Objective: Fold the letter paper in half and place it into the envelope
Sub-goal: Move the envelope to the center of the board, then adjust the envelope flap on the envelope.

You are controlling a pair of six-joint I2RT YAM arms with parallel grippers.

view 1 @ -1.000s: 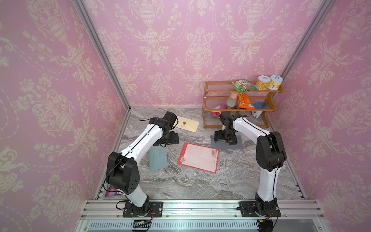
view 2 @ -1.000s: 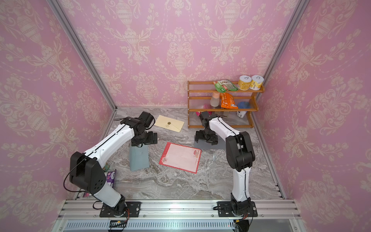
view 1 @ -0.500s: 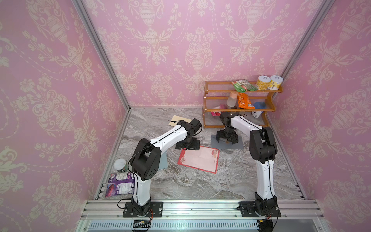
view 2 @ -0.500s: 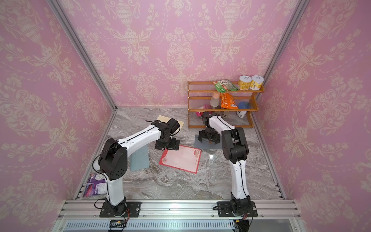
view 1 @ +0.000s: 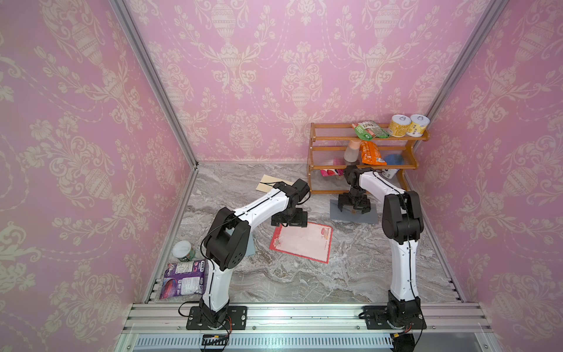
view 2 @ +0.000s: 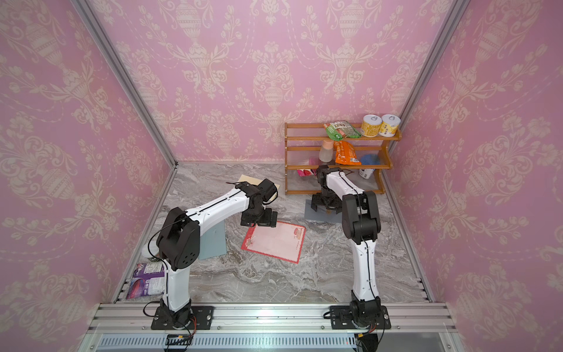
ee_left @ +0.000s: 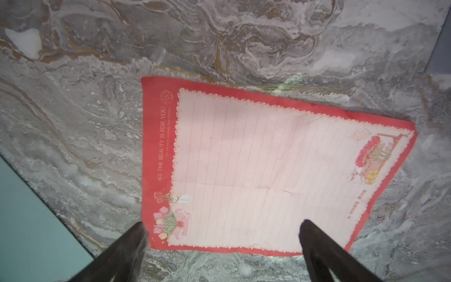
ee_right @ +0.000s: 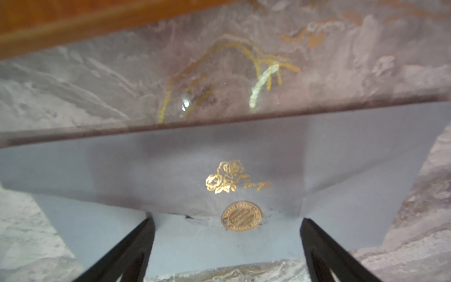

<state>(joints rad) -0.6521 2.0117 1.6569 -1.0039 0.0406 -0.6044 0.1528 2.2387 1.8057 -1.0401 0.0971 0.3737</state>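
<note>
The letter paper point(view 1: 301, 242), pink and lined with a red border, lies flat and unfolded mid-table in both top views point(view 2: 274, 240). A crease runs across the letter paper point(ee_left: 256, 158) in the left wrist view. My left gripper point(view 1: 288, 220) hovers open over its far edge, and the left gripper point(ee_left: 223, 225) holds nothing. A grey-blue envelope point(view 1: 353, 215) lies in front of the shelf. My right gripper point(view 1: 353, 208) stands open low over it. The envelope point(ee_right: 219, 151) has a gold rose, and its flap tip with a round gold seal point(ee_right: 241, 216) sits between the right gripper point(ee_right: 227, 221) fingers, untouched.
A wooden shelf point(view 1: 335, 138) with cans and packets stands at the back right, just behind the grey envelope. A tan envelope point(view 1: 268, 183) lies behind the left arm, a teal one point(view 2: 213, 240) under it. A can point(view 1: 182, 250) and purple packet point(view 1: 182, 279) sit front left.
My left arm has swung right from the teal envelope to the letter's far edge, uncovering the can and packet. The right gripper stays over the grey envelope, its jaws slightly narrower.
</note>
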